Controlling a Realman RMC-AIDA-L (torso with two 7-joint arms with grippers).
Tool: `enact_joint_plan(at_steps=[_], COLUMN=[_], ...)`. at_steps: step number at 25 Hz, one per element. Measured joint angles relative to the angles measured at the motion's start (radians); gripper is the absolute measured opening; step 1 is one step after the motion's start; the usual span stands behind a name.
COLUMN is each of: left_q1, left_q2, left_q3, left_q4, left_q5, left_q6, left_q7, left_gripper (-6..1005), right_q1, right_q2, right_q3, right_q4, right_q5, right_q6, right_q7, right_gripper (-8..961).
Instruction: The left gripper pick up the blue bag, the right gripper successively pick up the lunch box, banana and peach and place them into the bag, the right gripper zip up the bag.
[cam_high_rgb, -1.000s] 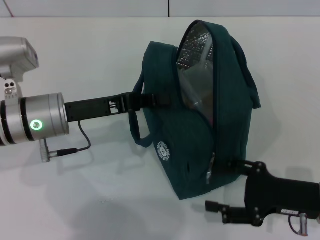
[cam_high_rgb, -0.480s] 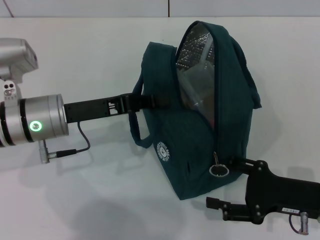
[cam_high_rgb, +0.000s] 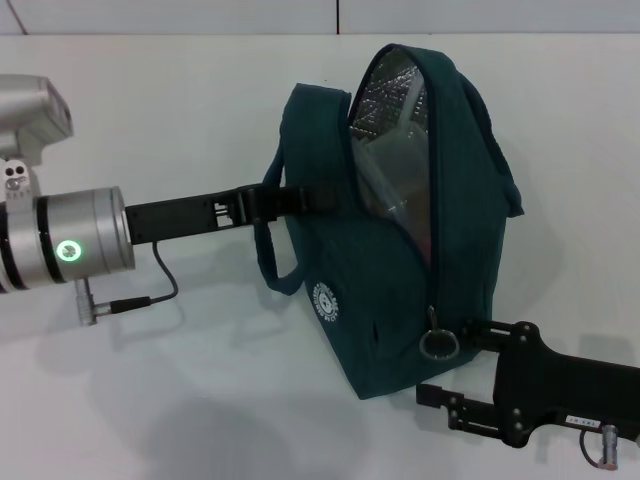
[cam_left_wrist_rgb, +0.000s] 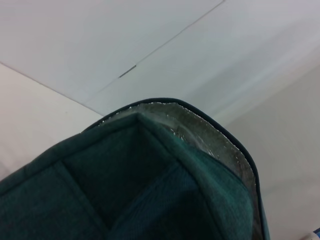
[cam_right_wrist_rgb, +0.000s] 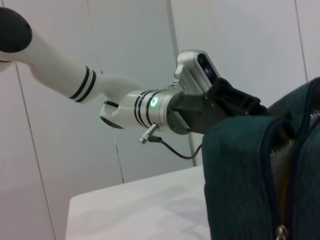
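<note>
The blue bag (cam_high_rgb: 400, 290) stands on the white table, with my left gripper (cam_high_rgb: 300, 200) shut on its side by a loop handle (cam_high_rgb: 268, 262). Its mouth gapes at the top, showing foil lining (cam_high_rgb: 385, 95) and a clear box shape, likely the lunch box (cam_high_rgb: 385, 175). The metal ring pull (cam_high_rgb: 438, 343) dangles low on the zipper. Just beside the ring my right gripper (cam_high_rgb: 445, 360) is open, its upper finger against the bag's lower corner. In the right wrist view the bag (cam_right_wrist_rgb: 245, 175) fills the near side, with the left gripper (cam_right_wrist_rgb: 225, 102) behind it. Banana and peach are out of view.
The white table (cam_high_rgb: 180, 380) spreads under and around the bag, and a white wall rises behind it. A thin black cable (cam_high_rgb: 150, 290) hangs from the left arm's silver cylinder (cam_high_rgb: 70, 250). The left wrist view shows only the bag's fabric (cam_left_wrist_rgb: 125, 190) and foil rim.
The ring pull still hangs free below the zipper. My right gripper has drawn back slightly to the right. The left arm and bag have barely moved.
</note>
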Motion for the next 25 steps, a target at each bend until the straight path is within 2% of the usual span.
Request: enact_joint_plan(at_steps=[7, 12, 18, 25], left_q1=[0.001, 0.001, 0.001, 0.001], left_q2=[0.001, 0.001, 0.001, 0.001], left_q3=[0.002, 0.003, 0.004, 0.003], left_q4=[0.0, 0.0, 0.0, 0.0], left_q5=[0.0, 0.0, 0.0, 0.0], left_q6=[0.0, 0.0, 0.0, 0.0], left_q7=[0.0, 0.001, 0.002, 0.002], left_gripper=[39, 40, 41, 42], right_q1=[-0.001, -0.001, 0.0, -0.002], right_q2=[0.0, 0.0, 0.0, 0.0], right_q3=[0.0, 0.002, 0.003, 0.005], right_q4=[0.0, 0.0, 0.0, 0.0], right_q5=[0.004, 0.013, 0.014, 0.014], right_q6=[0.011, 0.013, 0.013, 0.013], right_q7=[0.007, 0.016, 0.017, 0.017], right_gripper=[555, 325, 140, 138])
